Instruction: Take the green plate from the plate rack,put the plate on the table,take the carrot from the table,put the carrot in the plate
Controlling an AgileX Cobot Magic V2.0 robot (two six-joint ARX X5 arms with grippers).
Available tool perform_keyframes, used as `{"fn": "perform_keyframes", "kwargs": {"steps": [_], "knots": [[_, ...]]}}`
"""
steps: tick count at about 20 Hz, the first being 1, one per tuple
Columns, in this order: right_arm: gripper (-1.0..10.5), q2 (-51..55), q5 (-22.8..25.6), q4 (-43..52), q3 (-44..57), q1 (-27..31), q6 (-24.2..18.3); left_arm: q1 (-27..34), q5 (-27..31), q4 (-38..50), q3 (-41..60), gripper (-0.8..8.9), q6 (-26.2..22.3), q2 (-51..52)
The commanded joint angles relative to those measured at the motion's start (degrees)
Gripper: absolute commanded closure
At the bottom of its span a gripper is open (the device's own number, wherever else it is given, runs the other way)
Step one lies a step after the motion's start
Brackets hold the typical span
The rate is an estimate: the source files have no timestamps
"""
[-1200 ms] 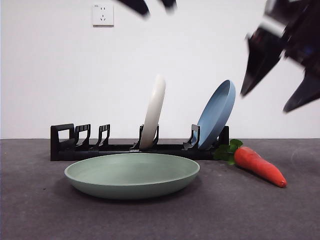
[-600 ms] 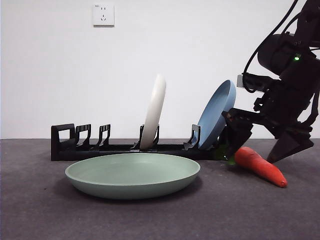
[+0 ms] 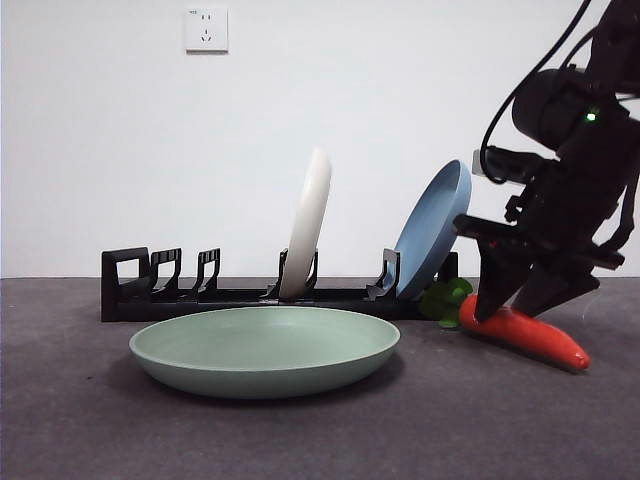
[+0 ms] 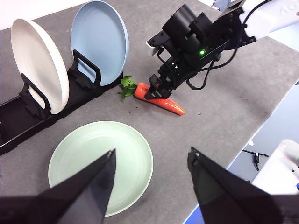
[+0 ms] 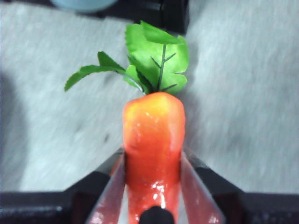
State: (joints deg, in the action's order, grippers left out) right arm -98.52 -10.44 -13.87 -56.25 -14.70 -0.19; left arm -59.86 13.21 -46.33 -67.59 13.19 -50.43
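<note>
Your right gripper has closed on the carrot: both black jaws press the orange body's flanks, just behind its thick end. Half a second ago they straddled it with a gap; now they're pinched in, and the carrot has shifted a touch. It lies on the table, clear of the green plate and off the plate rack's end beside the blue plate. Its long axis runs away from the rack, leaves toward the rack, tip outward. Your left gripper hangs high above the green plate, jaws half open, holding nothing. The cream plate stands upright in the rack. No readable writing anywhere; only a wall socket.
</note>
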Motion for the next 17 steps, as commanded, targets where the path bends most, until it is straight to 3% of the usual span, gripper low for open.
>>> {"fn": "perform_keyframes", "kwargs": {"steps": [1, 7, 11, 17], "knots": [[9.6, 4.94, -0.11, -1.64, 0.0, -1.51, 0.83, -0.17, 0.2, 0.2, 0.0, 5.54, 0.55, 0.07], [9.6, 14.62, 0.22, -0.92, 0.0, -14.4, 8.17, -0.17, 0.15, 0.22, 0.02, 5.54, 0.52, 0.07], [9.6, 10.45, 3.02, 8.22, 0.0, -22.53, 12.74, -0.17, 0.09, -0.02, 0.02, 5.54, 0.52, 0.07], [9.6, -0.44, 4.66, 18.08, 0.0, -27.39, 15.52, -0.17, 0.0, -0.02, 0.0, 5.55, 0.52, 0.07]]}}
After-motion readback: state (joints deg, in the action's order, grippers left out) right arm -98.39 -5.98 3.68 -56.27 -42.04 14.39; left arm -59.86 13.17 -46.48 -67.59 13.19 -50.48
